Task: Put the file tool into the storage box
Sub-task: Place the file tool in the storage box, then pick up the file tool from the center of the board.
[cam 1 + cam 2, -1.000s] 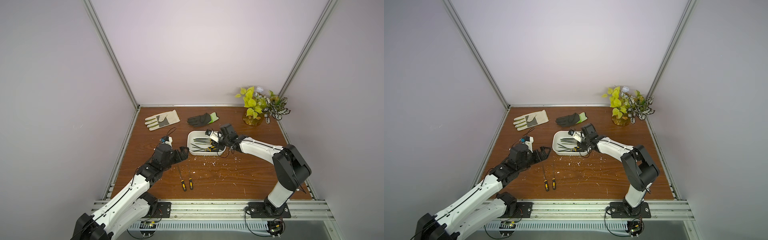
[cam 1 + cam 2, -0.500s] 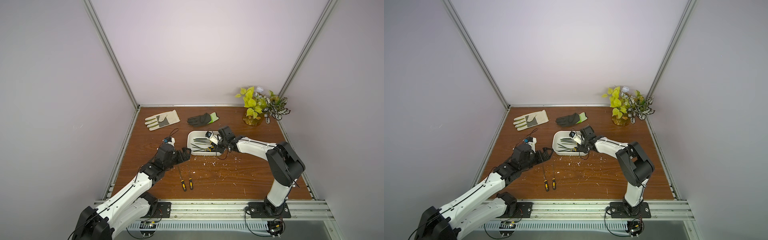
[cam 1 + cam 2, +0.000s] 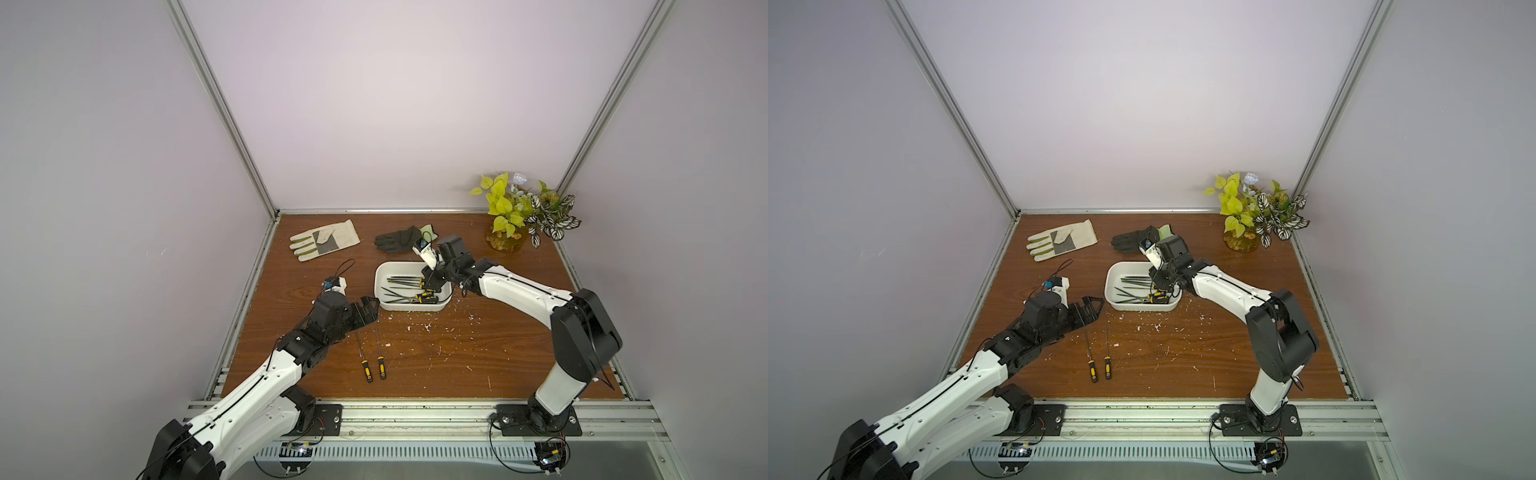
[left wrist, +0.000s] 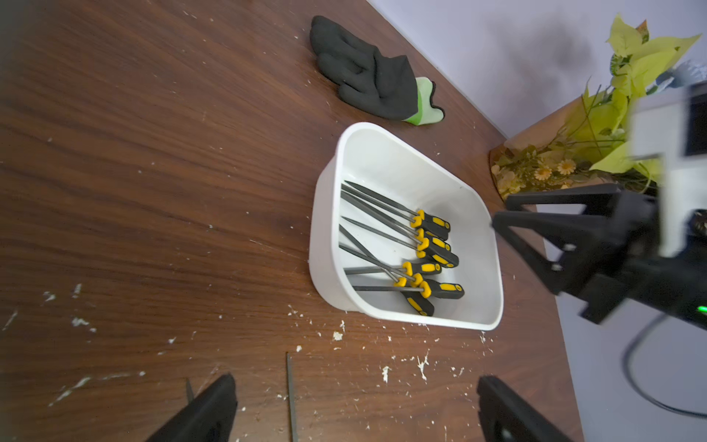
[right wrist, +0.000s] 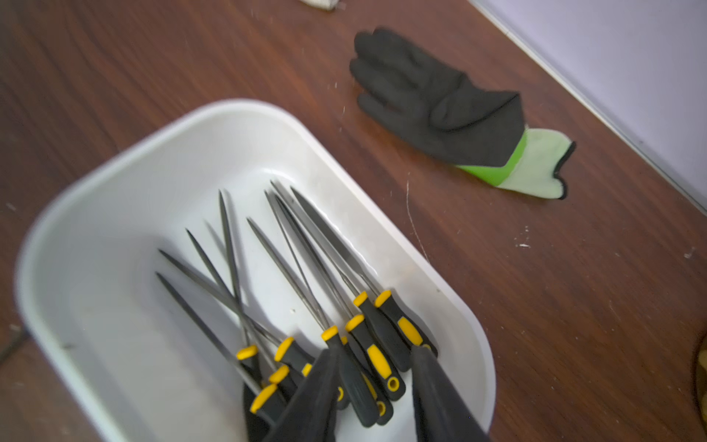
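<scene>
The storage box [image 3: 379, 286] [image 3: 1109, 286] is a shallow white tub mid-table, with several yellow-and-black-handled files [image 3: 409, 291] [image 5: 367, 344] lying in it. My right gripper [image 3: 428, 282] [image 5: 375, 354] hangs over the box's handle end. It is open, with the handles lying loose below the gap. Two more file tools [image 3: 366, 365] [image 3: 380, 365] lie side by side on the wood in front of the box. My left gripper [image 3: 368, 308] [image 4: 355, 413] stands open just above their tips, left of the box, and one file tip [image 4: 290, 382] shows between its fingers.
A beige work glove [image 3: 324, 245] and a black glove with a green cuff [image 3: 395, 241] lie behind the box. A potted plant [image 3: 519, 216] stands at the back right corner. White crumbs [image 3: 424, 328] litter the wood. Aluminium rails edge the table.
My right gripper has shifted slightly towards the back over the box's handle end. The left gripper has stayed almost in place by the file tips.
</scene>
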Controlling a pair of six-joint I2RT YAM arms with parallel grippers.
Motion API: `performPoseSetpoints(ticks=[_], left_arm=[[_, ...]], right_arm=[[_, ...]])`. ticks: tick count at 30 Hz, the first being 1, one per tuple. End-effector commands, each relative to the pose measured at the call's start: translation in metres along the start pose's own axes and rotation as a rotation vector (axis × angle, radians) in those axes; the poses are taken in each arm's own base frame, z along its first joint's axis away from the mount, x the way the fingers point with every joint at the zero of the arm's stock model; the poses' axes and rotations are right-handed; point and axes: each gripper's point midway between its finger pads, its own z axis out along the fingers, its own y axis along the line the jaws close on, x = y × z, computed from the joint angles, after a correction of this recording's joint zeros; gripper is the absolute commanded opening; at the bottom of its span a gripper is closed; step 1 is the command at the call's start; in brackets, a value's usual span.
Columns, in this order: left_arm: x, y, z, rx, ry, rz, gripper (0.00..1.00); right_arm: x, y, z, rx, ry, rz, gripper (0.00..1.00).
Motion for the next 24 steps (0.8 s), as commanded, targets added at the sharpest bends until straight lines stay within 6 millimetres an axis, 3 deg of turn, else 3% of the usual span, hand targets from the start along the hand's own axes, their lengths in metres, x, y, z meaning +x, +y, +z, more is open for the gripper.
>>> performPoseSetpoints(ticks=[1, 6, 11, 13, 17, 24], left_arm=[[-0.006, 0.021, -0.005, -0.081, -0.05, -0.015, 1.0], [-0.013, 0.036, -0.008, -0.101, -0.087, -0.046, 1.0], [-0.003, 0.042, 0.002, -0.094, -0.06, -0.083, 1.0], [0.0, 0.046, 0.004, -0.111, -0.05, -0.093, 1.0], [0.011, 0.052, 0.01, -0.098, -0.039, -0.138, 1.0], [0.019, 0.065, 0.01, -0.134, -0.035, -0.159, 1.0]], right_arm=[[-0.025, 0.026, -0.043, -0.021, -0.106, 0.187, 0.38], [0.001, 0.071, -0.07, 0.002, -0.146, 0.359, 0.39], [0.044, 0.134, -0.073, -0.154, -0.115, 0.515, 0.4], [0.06, 0.161, -0.072, -0.211, -0.088, 0.514, 0.41], [0.087, 0.189, -0.063, -0.198, 0.001, 0.475, 0.41], [0.102, 0.248, -0.056, -0.24, 0.064, 0.408, 0.42]])
